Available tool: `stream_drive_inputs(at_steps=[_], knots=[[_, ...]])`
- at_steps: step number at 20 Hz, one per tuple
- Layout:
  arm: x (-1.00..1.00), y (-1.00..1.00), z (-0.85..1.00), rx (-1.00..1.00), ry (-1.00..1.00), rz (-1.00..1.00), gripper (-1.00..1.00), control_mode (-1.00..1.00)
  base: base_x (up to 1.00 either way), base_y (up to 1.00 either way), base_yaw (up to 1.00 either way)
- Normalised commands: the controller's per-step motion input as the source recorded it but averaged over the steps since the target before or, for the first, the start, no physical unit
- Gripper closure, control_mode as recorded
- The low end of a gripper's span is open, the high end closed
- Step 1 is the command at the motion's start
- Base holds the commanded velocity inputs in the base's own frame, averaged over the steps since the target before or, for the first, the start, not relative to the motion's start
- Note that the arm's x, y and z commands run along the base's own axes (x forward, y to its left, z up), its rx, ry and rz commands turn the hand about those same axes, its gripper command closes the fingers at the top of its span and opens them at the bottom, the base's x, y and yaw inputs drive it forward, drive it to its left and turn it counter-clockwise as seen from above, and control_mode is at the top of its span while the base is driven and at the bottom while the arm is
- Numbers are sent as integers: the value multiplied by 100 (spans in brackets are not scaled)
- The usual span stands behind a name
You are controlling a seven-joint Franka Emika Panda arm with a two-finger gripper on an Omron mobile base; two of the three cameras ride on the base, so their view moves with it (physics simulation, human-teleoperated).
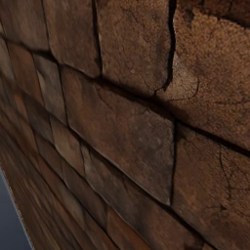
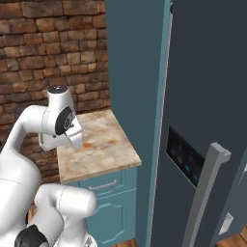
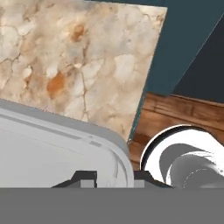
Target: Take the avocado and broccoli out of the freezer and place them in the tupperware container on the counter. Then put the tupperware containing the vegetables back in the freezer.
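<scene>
My gripper (image 3: 116,179) is shut on the rim of the tupperware container (image 3: 52,148), a pale grey tray with a rounded corner at the lower left of the hand view. The rim runs between the two dark fingertips (image 3: 87,178). Beyond the tray lies the beige marbled counter (image 3: 83,57), with its edge running down to the tray's corner. The part of the tray's inside that shows is bare; the avocado and broccoli are hidden. In the right base view the white arm bends over the counter (image 2: 103,144), its last link covering the hand. The freezer (image 2: 207,87) stands to the right, with its bar handle (image 2: 205,193).
A teal side panel (image 2: 132,72) rises between counter and freezer. Below the counter sits a teal cabinet with a drawer (image 2: 103,185). A brick wall (image 1: 122,122) is close on the left. Wooden floor (image 3: 179,111) shows past the counter's edge.
</scene>
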Motion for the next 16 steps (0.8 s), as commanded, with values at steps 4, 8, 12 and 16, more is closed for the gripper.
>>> stream_drive_inputs(at_steps=[4, 8, 12, 16], knots=[[-2, -5, 69, 0, 9, 61, 100, -100, 0, 0, 0], [-8, 0, 60, 0, 17, 45, 100, -100, 0, 0, 0], [-33, 0, 50, 0, 22, 27, 100, -100, 0, 0, 0], [-67, 0, 29, 5, 26, 11, 100, -100, 0, 0, 0]])
